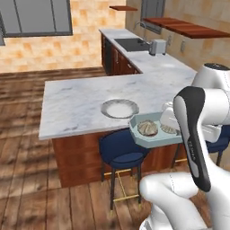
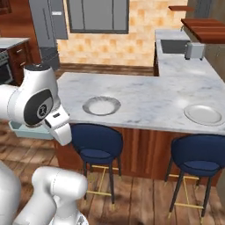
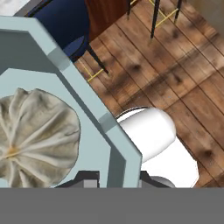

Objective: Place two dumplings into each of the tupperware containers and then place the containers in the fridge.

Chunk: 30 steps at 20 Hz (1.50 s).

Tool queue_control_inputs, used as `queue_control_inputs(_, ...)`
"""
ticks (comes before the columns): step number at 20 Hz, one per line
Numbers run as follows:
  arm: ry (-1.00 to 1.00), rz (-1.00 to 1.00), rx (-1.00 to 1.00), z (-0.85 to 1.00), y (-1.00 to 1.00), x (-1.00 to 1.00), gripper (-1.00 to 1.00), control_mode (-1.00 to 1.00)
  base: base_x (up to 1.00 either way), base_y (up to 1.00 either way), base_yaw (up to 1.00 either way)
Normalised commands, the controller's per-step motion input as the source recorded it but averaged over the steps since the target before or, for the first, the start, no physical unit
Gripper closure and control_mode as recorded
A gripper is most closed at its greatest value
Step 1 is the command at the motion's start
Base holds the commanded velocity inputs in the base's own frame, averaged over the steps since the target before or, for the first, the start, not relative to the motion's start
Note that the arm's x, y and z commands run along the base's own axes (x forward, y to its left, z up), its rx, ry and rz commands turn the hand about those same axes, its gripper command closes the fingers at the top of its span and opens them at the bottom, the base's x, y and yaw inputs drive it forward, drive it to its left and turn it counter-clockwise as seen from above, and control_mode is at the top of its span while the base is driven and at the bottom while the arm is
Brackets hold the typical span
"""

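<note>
My gripper [image 3: 117,178] is shut on the rim of a pale blue-green tupperware container [image 1: 143,140]. It holds the container in the air just off the counter's near edge, above a blue stool. Two dumplings lie inside, one [image 1: 147,128] towards the left and one [image 1: 170,130] partly behind my arm. In the hand view a large folded dumpling [image 3: 35,138] sits on the container's floor beside the gripped rim [image 3: 89,109]. From the right base view, a strip of the container [image 2: 24,131] shows under my arm. A tall grey unit [image 2: 46,22] at the far back may be the fridge; I cannot tell.
A round grey plate [image 1: 119,108] sits on the marble island counter [image 1: 76,101], and a second plate [image 2: 203,114] lies further right. Blue stools [image 2: 97,143] [image 2: 197,156] stand along the counter's front. Sink and toaster [image 1: 157,46] are on the back counter. Wooden floor lies below.
</note>
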Motion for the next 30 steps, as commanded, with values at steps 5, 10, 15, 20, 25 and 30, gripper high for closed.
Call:
queue_control_inputs(5, 0.00, 0.00, 0.00, 0.00, 0.00, 0.00, 1.00, 1.00, -0.07, 1.00, 0.00)
queue_control_inputs(10, 0.00, 0.00, 0.00, 0.00, 0.00, 0.00, 1.00, 1.00, 0.24, 1.00, 0.00)
queue_control_inputs(15, 0.00, 0.00, 0.00, 0.00, 0.00, 0.00, 1.00, 1.00, 0.48, 1.00, 0.00)
queue_control_inputs(20, 0.00, 0.00, 0.00, 0.00, 0.00, 0.00, 1.00, 1.00, 0.60, 1.00, 0.00)
queue_control_inputs(25, 0.00, 0.00, 0.00, 0.00, 0.00, 0.00, 1.00, 1.00, 0.97, 1.00, 0.00)
queue_control_inputs(30, 0.00, 0.00, 0.00, 0.00, 0.00, 0.00, 1.00, 1.00, 0.84, 1.00, -0.01)
